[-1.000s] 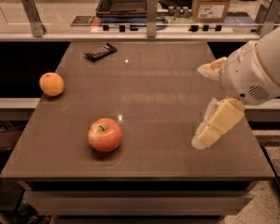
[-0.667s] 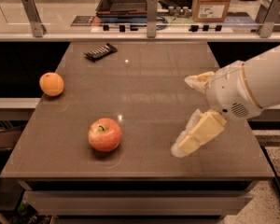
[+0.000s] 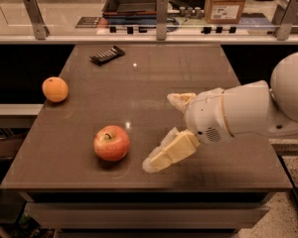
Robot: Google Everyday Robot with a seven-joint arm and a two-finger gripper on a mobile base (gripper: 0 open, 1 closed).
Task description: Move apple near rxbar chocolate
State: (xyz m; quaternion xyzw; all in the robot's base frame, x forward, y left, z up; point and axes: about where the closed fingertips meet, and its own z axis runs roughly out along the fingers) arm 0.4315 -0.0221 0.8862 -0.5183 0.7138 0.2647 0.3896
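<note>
The red apple (image 3: 111, 143) with a yellowish patch at its stem sits on the brown table (image 3: 154, 83), near the front left. The rxbar chocolate (image 3: 107, 54), a flat dark bar, lies at the table's far left. My gripper (image 3: 163, 132) reaches in from the right and hangs just right of the apple, a short gap apart. Its two pale fingers (image 3: 171, 153) are spread wide, one toward the front and one farther back. It holds nothing.
A plain orange fruit (image 3: 55, 89) rests near the table's left edge. Behind the table runs a counter with metal posts (image 3: 161, 17), a dark tray (image 3: 134, 1) and a cardboard box (image 3: 225, 3).
My gripper has moved left across the table toward the apple, staying open. The apple, orange and bar have not moved.
</note>
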